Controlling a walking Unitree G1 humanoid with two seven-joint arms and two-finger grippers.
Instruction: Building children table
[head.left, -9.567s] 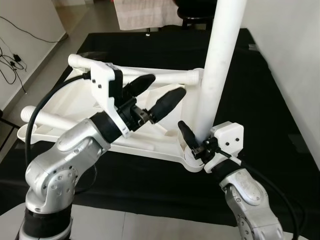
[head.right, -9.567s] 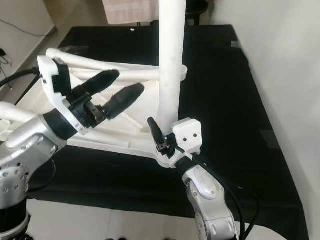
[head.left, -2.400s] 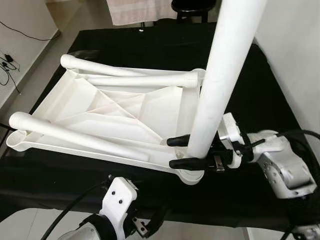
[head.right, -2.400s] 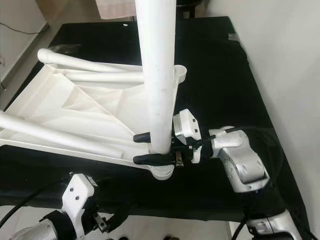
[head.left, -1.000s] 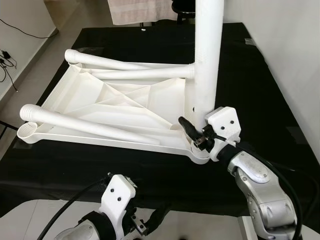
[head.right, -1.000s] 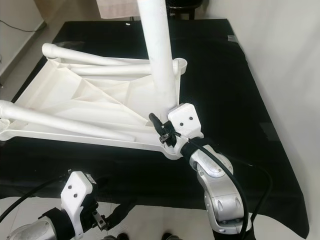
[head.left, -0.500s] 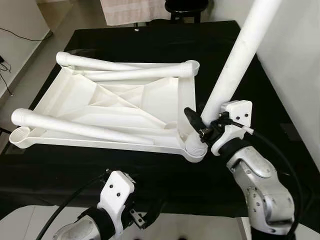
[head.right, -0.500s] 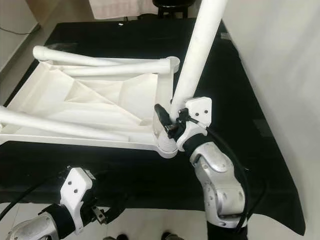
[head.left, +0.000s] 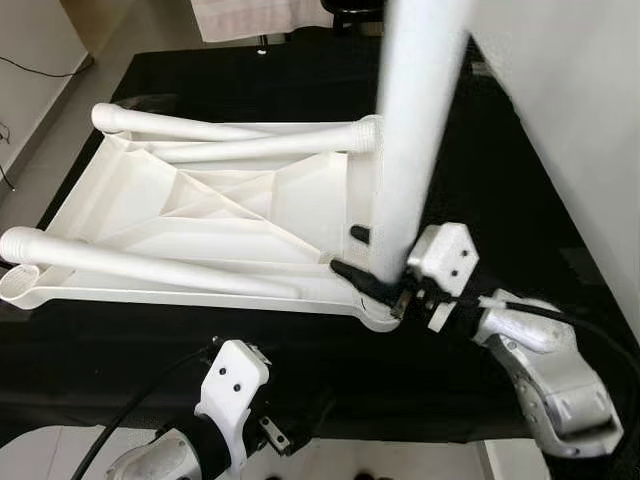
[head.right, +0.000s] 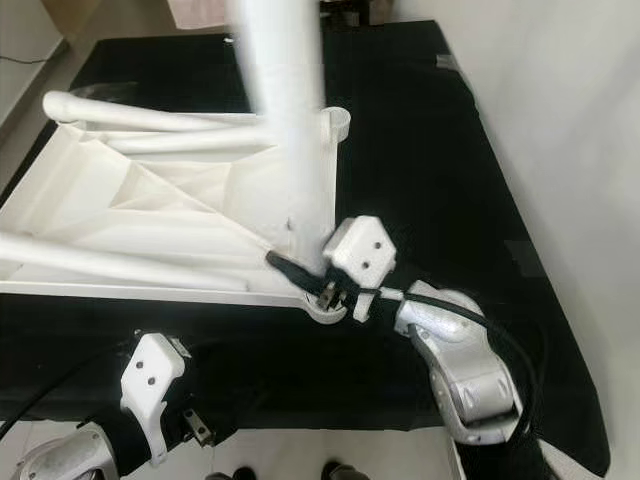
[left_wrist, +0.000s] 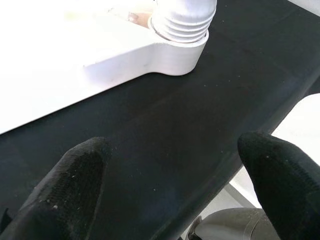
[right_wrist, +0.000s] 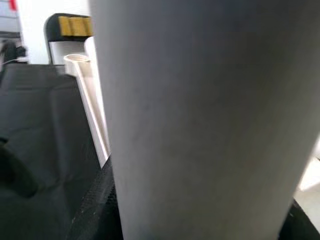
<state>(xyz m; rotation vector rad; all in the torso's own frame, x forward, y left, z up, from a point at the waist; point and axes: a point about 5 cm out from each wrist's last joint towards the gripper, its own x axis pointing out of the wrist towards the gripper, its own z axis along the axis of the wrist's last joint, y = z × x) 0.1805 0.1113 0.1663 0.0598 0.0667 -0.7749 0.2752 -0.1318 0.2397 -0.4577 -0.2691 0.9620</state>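
- Left gripper (left_wrist: 165, 180) is hanging low at the near edge of the bench (head.left: 300, 345), off the work; jaws are spread wide and holding nothing, seen in the left wrist view over the black cloth.
- White table top (head.left: 220, 215) is lying upside down on the bench; three loose legs (head.left: 150, 262) are resting across its underside, two along the far edge, one along the near edge.
- At its near right corner a ribbed leg end (left_wrist: 182, 20) is sitting in the corner socket (left_wrist: 170, 55).
- Upright leg (head.left: 415, 140) is standing nearly vertical from that corner, its top running out of frame.
- Right gripper (head.left: 365, 262) is reaching in from the right; jaws are closing around the upright leg just above the socket, one finger on each side.
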